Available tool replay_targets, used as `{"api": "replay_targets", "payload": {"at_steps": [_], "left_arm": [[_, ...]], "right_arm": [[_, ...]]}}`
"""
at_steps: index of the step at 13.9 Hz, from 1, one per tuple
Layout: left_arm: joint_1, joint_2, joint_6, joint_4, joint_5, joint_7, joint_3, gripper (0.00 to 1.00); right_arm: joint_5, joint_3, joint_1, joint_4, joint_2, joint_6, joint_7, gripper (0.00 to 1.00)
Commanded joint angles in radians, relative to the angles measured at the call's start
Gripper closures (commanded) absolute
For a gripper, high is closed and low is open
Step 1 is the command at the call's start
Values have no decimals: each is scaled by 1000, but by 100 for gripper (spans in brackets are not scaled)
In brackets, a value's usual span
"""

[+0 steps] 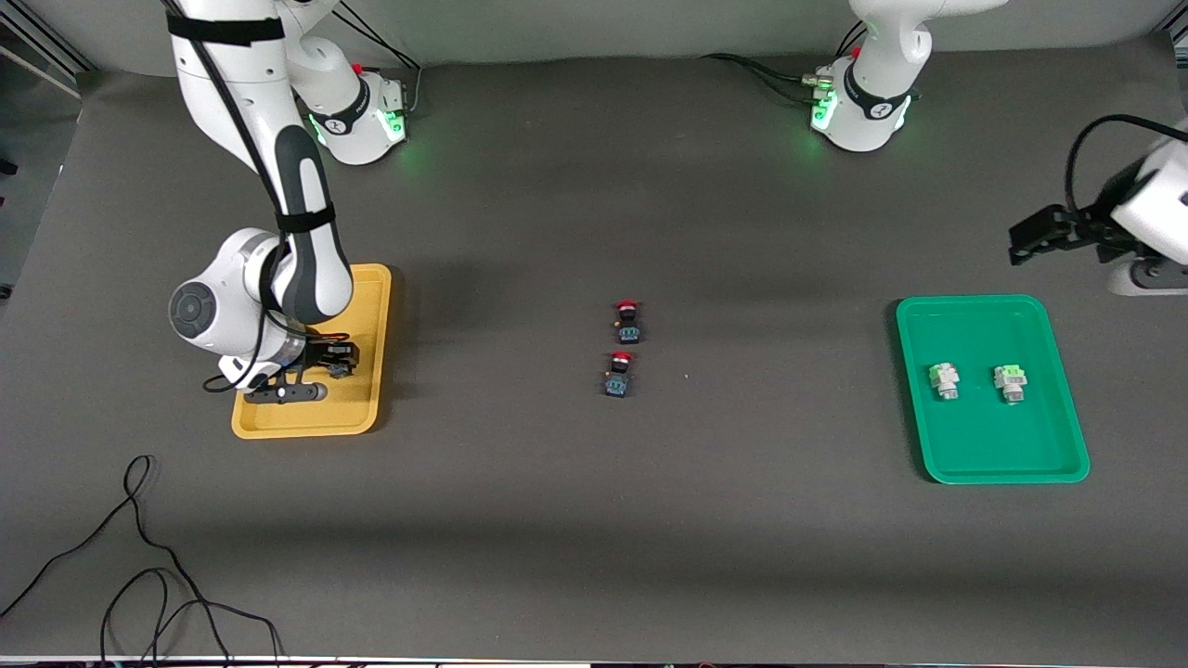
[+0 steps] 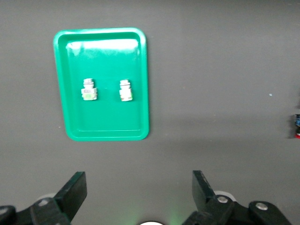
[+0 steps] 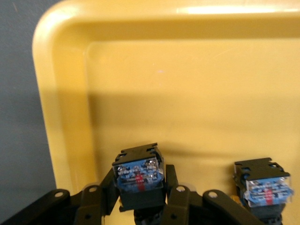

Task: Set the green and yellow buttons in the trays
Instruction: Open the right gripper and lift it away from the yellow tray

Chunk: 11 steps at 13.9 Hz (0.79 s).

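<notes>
**Second yellow button held over the yellow tray**

I see the right pincer (image 1: 320, 364) low over the yellow tray (image 1: 367, 408) at the right arm's end of the table (image 1: 594, 520), its fingers pressed in on the black body of a yellow button (image 3: 139, 174). In the right wrist view the clear terminal block faces the camera, so I judge the cap points down toward the tray floor and the long axis stands near upright; the cap itself is hidden. A second yellow button (image 3: 263, 187) sits just beside it in the same tray, and it too shows its terminal end to the camera.

The left pincer (image 2: 139, 194) hangs with its fingers spread wide and empty, above bare table near the green tray (image 1: 1058, 464); that arm waits. Two green buttons (image 1: 945, 379) lie side by side in the green tray, apart from each other, long axes running roughly along the tray's length. Two red buttons (image 1: 627, 321) remain at mid-table, one nearer the front camera than the other.

As I judge it, these buttons are light, rigid plastic, not fragile, but small and smooth enough to twist or skid. The flat sides of the square body offer the surest hold; the rounded cap would slip. Released upright on its cap, the held button should stay standing.
</notes>
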Motion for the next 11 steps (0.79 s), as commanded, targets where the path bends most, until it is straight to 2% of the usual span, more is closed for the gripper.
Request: {"api": "replay_targets", "payload": {"at_steps": [1, 2, 4, 6, 9, 11], "left_arm": [[-79, -51, 0, -29, -12, -13, 70, 0], [-78, -51, -3, -23, -15, -13, 69, 0], [-76, -49, -1, -18, -16, -10, 69, 0], [-75, -48, -1, -11, -32, -1, 69, 0], [-78, -45, -4, -11, -32, -1, 67, 0], [-78, -42, -4, -12, -30, 1, 67, 0]], "right_arm": [[34, -14, 25, -5, 3, 17, -32, 63], [34, -15, 24, -7, -11, 11, -32, 2], [34, -32, 27, -5, -62, -41, -20, 0], [13, -110, 57, 5, -128, -148, -13, 0], [-69, -373, 225, 82, -187, -329, 0, 0], [-96, -538, 318, 207, -182, -519, 18, 0]]}}
